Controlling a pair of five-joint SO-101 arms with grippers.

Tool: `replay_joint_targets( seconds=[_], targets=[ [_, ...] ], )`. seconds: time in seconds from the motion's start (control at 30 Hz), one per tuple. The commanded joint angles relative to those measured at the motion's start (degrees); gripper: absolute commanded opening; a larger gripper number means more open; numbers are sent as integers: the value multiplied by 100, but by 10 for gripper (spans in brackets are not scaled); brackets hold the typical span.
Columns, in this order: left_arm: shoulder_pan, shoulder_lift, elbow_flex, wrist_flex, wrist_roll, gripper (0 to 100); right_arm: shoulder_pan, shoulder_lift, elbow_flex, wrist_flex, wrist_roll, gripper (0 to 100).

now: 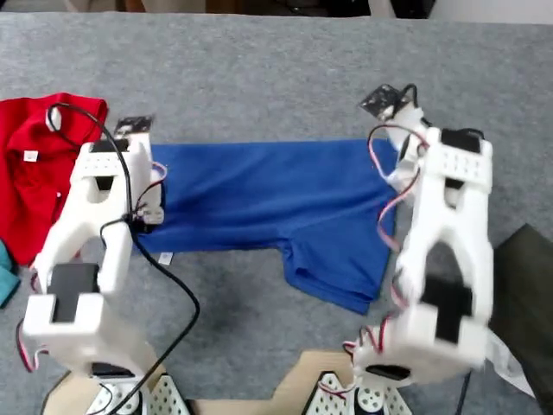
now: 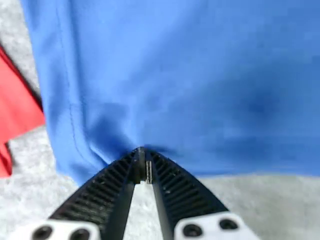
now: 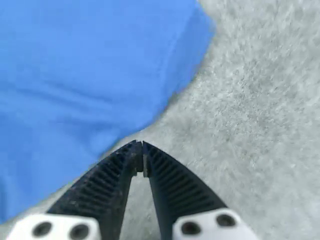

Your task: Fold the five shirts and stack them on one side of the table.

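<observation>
A blue shirt (image 1: 276, 194) lies flat across the middle of the grey table (image 1: 259, 60), with one sleeve sticking out towards the arms. My left gripper (image 2: 142, 162) sits at the shirt's left end, shut on the hem of the blue cloth (image 2: 200, 75), which puckers at the tips. My right gripper (image 3: 142, 155) is shut at the shirt's right end. Its tips are above the table just beside the edge of the blue fabric (image 3: 75, 65), and they hold no cloth. A red shirt (image 1: 34, 164) lies bunched at the far left.
A bit of teal cloth (image 1: 4, 272) shows at the left edge, below the red shirt (image 2: 15, 110). A dark object (image 1: 527, 285) sits at the right edge beside the right arm (image 1: 445, 216). Bare grey table stretches behind the blue shirt.
</observation>
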Motion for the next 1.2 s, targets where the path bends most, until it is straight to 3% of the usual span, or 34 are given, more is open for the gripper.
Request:
replay_joint_targets(
  seconds=[0.0, 0.27, 0.4, 0.67, 0.8, 0.97, 1.17],
  targets=[
    [281, -857, -123, 246, -26, 20, -338, -1622, 1130, 44, 264, 5],
    [26, -1596, -123, 237, 220, 20, -980, -3741, 3398, 352, 993, 15],
    [-466, -1596, 290, -211, 316, 20, -1455, -4110, 3653, 941, 1143, 102],
    [-774, -2158, 2971, -2532, 325, 20, -2536, -3820, 3670, 1389, 1125, 151],
    [-1081, -2325, 3156, -3200, 334, 20, -2712, -3521, 3811, 1389, 1011, 153],
    [-1327, -2114, 3068, -3393, 589, 20, -2721, -3143, 4224, 932, 993, 159],
    [-1231, -1895, 2954, -3393, 589, 20, -3002, -2738, 4699, 404, 976, 271]
  ],
)
